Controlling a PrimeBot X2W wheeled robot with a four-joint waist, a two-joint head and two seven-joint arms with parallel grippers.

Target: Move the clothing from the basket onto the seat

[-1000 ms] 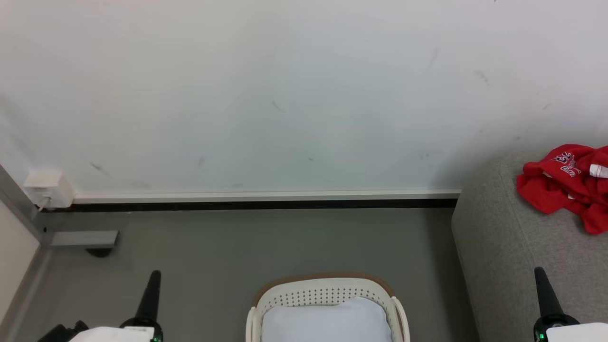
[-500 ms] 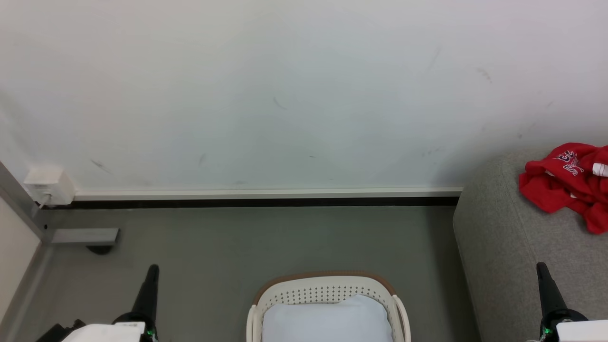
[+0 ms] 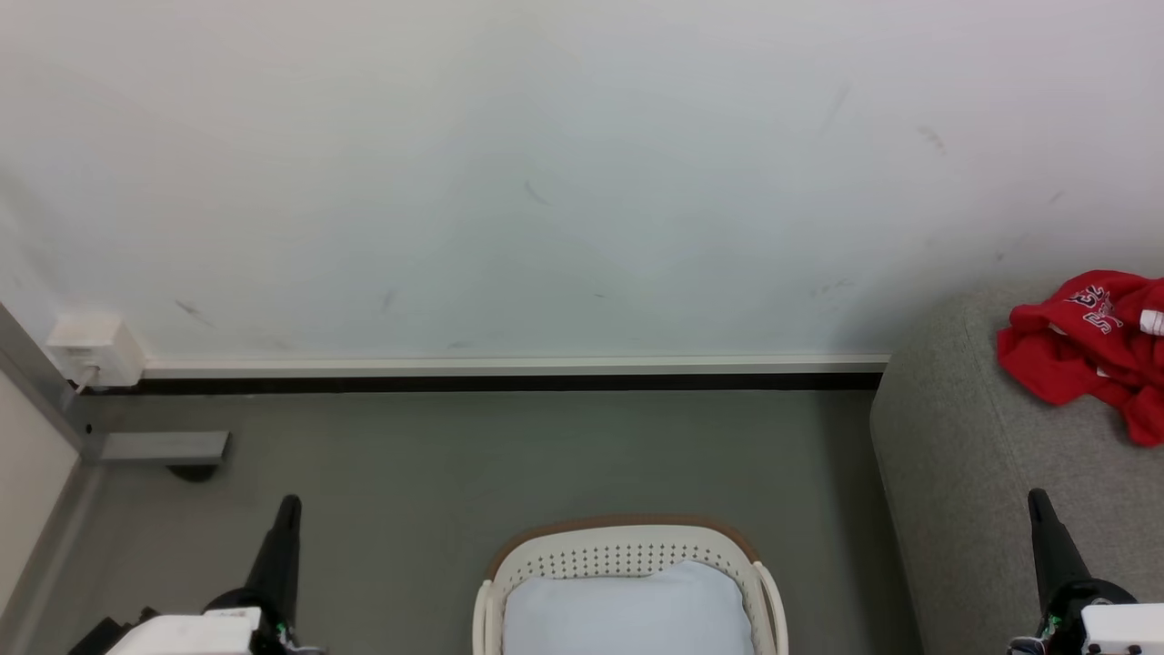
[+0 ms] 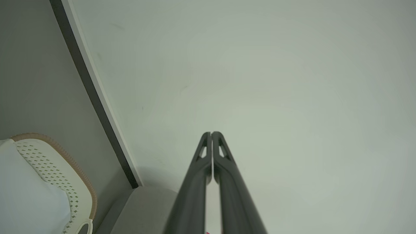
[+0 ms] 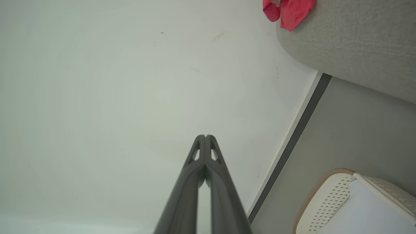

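Note:
The red clothing (image 3: 1087,350) with white lettering lies crumpled on the grey seat (image 3: 964,473) at the right edge of the head view; the clothing (image 5: 289,11) also lies on the seat (image 5: 351,45) in the right wrist view. The cream basket (image 3: 627,559) with a brown rim stands on the floor at the bottom centre, with a pale blue-white pad (image 3: 627,614) inside it. My left gripper (image 3: 289,503) is shut and empty, left of the basket. My right gripper (image 3: 1035,498) is shut and empty in front of the seat. Both point at the wall.
A pale wall (image 3: 546,182) with a white and black baseboard (image 3: 509,375) runs across ahead. A white box (image 3: 94,349) with a cable sits at the wall's lower left, beside a grey metal foot (image 3: 164,448). Grey floor (image 3: 509,455) lies between basket and wall.
The whole head view has shifted slightly, so the camera has moved. Both grippers stay shut, and the clothing and basket lie as before.

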